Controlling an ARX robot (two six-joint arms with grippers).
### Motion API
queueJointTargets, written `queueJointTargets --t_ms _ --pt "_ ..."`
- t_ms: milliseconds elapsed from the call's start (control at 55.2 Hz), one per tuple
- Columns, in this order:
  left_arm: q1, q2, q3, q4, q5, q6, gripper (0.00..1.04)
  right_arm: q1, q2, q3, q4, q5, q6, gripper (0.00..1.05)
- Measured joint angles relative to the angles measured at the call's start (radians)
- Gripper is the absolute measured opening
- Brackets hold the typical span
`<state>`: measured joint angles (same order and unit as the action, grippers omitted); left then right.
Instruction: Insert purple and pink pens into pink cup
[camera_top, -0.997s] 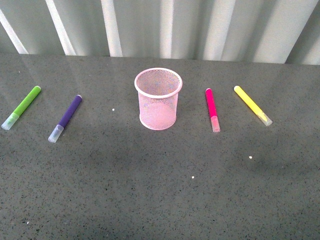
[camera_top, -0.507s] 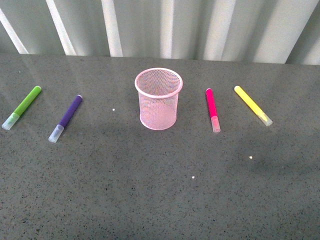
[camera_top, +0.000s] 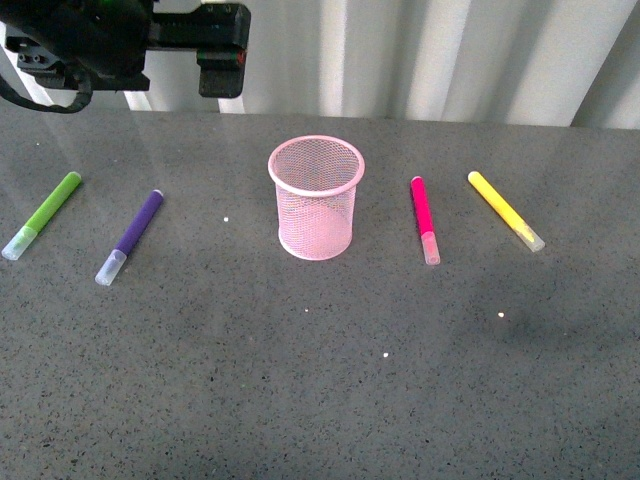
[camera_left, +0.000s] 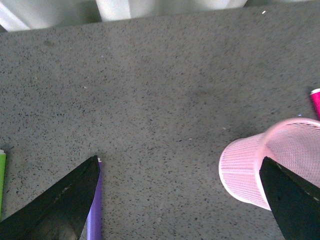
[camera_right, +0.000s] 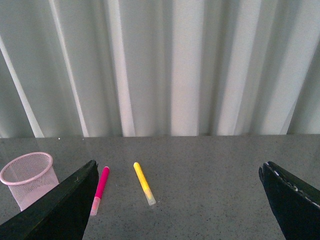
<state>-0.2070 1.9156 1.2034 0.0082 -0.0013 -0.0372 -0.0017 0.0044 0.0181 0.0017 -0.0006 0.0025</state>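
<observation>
Alignment decides this pickup: the left claw (camera_left: 178, 159), jaws spread wide, should straddle the purple-barrelled, clear-capped marker (camera_top: 138, 226) lying flat on the speckled grey surface (camera_top: 300, 380), left of the upright pink wire-mesh cup (camera_top: 315, 200), and close mid-barrel.

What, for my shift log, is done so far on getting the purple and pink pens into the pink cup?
Done: nothing; the pink cup looks empty. In hand: nothing; the left gripper hangs open near the purple pen, the right gripper open too. Left: both it and the pink pen, lying on the table.
</observation>
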Motion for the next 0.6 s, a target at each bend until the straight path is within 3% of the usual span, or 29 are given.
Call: queueJointTargets --t_ms 254,598 --pt "0.033 0.123 0.138 -0.063 -0.034 0.06 0.98 0.0 0.0 0.0 0.0 0.0 0.0 0.98" --pt "0.12 0.175 0.162 -0.074 -0.046 0.09 0.98 0.0 0.0 0.0 0.0 0.0 0.0 0.98"
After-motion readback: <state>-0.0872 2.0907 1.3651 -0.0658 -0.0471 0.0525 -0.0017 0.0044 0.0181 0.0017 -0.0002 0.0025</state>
